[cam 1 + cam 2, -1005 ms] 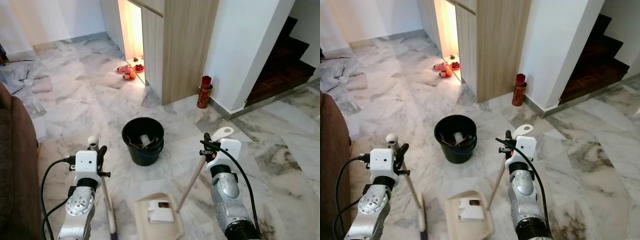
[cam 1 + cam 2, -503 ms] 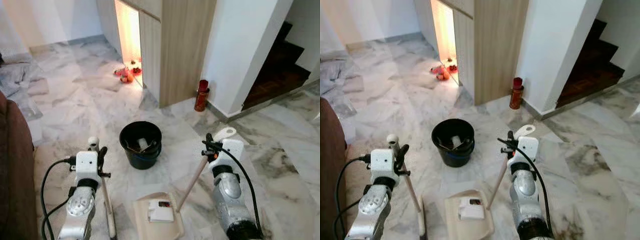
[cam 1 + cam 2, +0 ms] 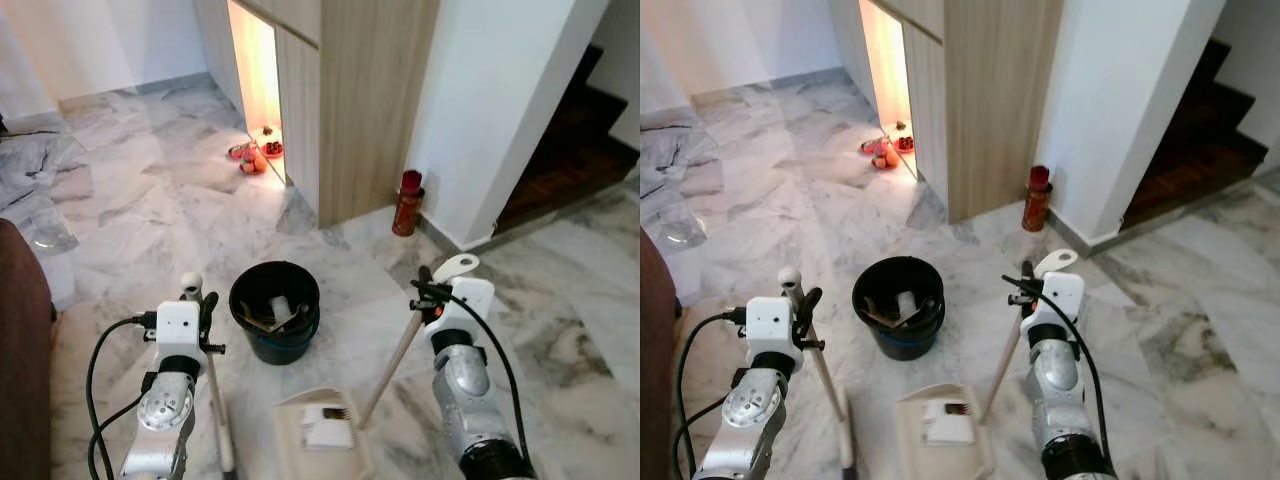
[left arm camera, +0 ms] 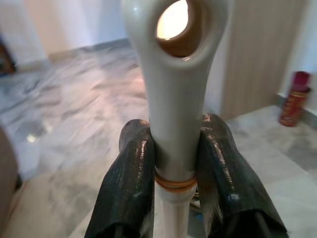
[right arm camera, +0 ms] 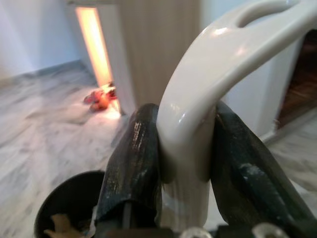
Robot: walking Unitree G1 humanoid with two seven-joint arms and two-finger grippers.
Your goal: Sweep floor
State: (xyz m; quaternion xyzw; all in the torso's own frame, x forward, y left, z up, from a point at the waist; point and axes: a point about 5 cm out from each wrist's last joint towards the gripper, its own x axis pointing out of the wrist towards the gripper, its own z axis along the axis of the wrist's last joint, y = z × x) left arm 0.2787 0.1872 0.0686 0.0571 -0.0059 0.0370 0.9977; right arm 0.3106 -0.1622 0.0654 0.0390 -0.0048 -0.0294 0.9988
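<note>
The left tool [image 4: 177, 163] is clamping its two black fingers [image 4: 130, 183] around the cream plastic handle of a broom [image 3: 213, 400], just below the handle's hanging hole; the broom's shaft is running down to the grey-veined white marble floor [image 3: 150, 220] beside the robot's left arm. The right tool [image 5: 185, 163] is gripping the curved cream handle of a beige long-handled dustpan [image 3: 318, 440], whose wooden shaft is slanting down to the pan lying flat on the floor between the two arms. A small white piece of litter with a dark edge [image 3: 326, 429] is lying inside the pan. Just ahead of the pan, a round black plastic bucket [image 3: 275, 310] is standing on the floor, holding some rubbish. Farther off, a red cylindrical can [image 3: 407, 202] is standing at the corner of a wooden cabinet [image 3: 360, 100].
</note>
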